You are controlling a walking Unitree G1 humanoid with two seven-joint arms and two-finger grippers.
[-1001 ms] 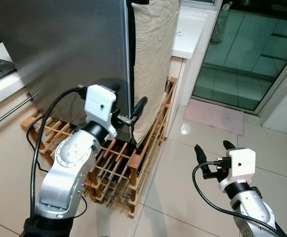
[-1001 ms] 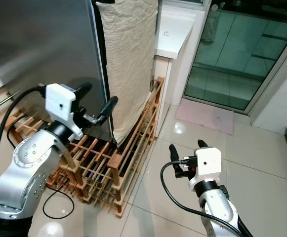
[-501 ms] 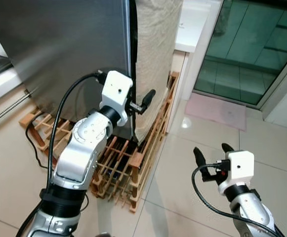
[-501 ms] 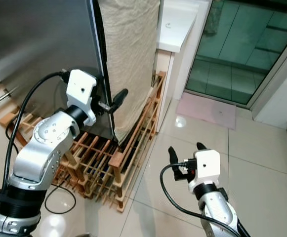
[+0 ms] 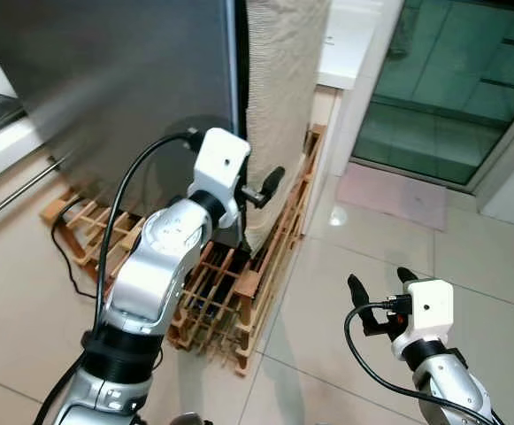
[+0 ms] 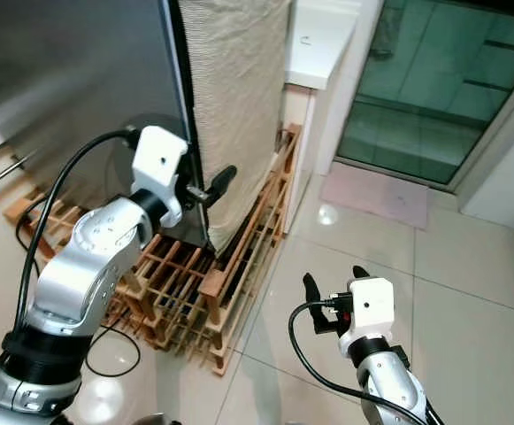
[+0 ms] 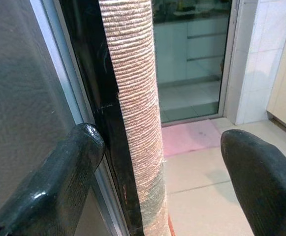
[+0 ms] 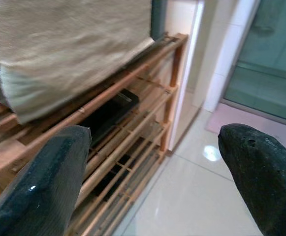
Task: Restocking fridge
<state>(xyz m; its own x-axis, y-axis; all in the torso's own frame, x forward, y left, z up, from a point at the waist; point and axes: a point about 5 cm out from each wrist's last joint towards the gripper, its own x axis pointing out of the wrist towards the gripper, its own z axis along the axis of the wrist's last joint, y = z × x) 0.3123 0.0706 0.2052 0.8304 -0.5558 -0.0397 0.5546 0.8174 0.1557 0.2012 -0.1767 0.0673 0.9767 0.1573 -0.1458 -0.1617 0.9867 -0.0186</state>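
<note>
I see the fridge point(image 5: 124, 80) ahead-left, shut, a beige cloth point(image 5: 283, 97) draped down its side over a wooden rack point(image 5: 230, 301). My left gripper point(image 7: 157, 162) gapes wide at the door's edge, gripping nothing. My right gripper point(image 5: 379, 288) hovers low above the floor point(image 5: 345, 257), spread, empty.

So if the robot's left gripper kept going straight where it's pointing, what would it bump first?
Probably the fridge door's edge and the beige cloth hanging beside it. The left gripper is open, its fingers either side of them, though how near is unclear.
</note>
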